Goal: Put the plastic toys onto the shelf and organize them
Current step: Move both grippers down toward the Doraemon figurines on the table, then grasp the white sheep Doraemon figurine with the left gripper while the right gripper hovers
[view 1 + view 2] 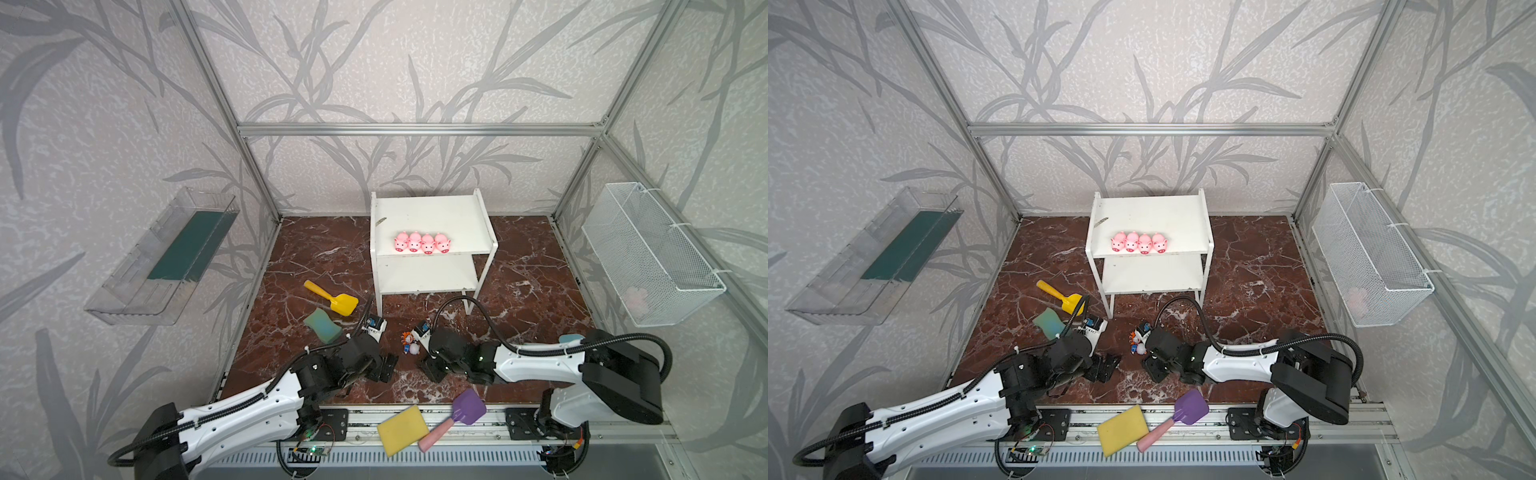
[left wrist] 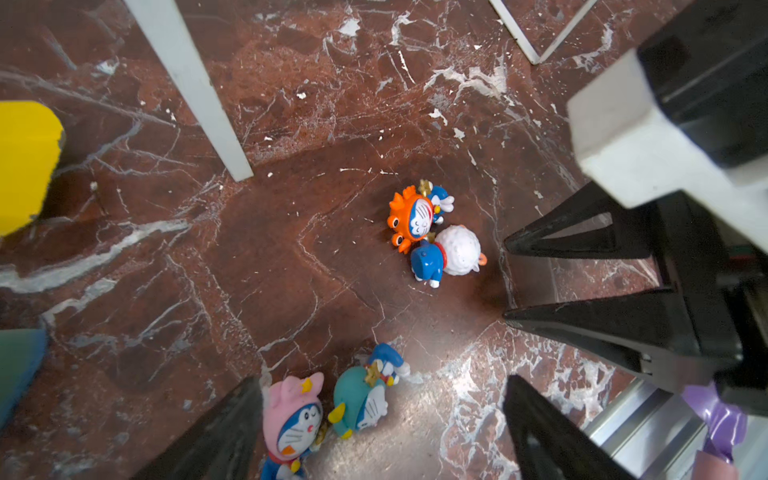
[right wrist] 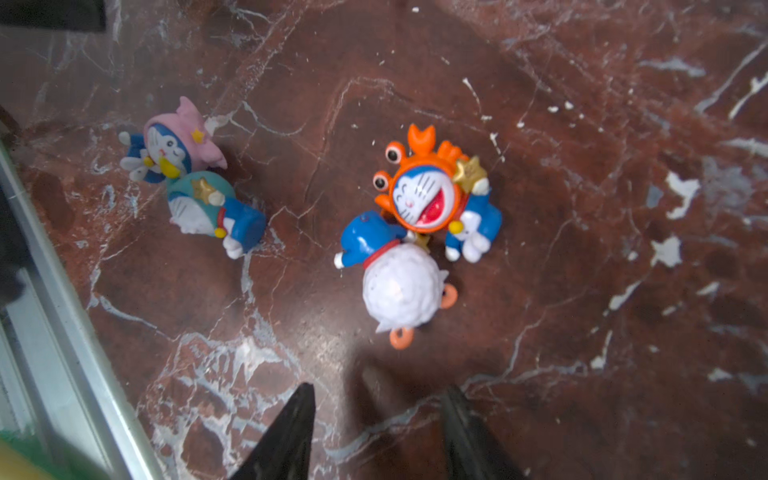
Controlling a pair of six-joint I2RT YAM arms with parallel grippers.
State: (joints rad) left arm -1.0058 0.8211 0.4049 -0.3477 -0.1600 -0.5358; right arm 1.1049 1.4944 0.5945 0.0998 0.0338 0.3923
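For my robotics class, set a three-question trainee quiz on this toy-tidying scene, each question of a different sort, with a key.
1. True or false: the four pink pigs stand on the lower board of the shelf.
2. The orange crab figurine lies on: A) the shelf's top board; B) the shelf's lower board; C) the marble floor.
3. Counting the orange one, how many cartoon figurines are not yet on the shelf?

Key
1. False: they stand in a row on the top board.
2. C.
3. Four: the orange one, the pink figurine, the teal figurine and the white figurine.
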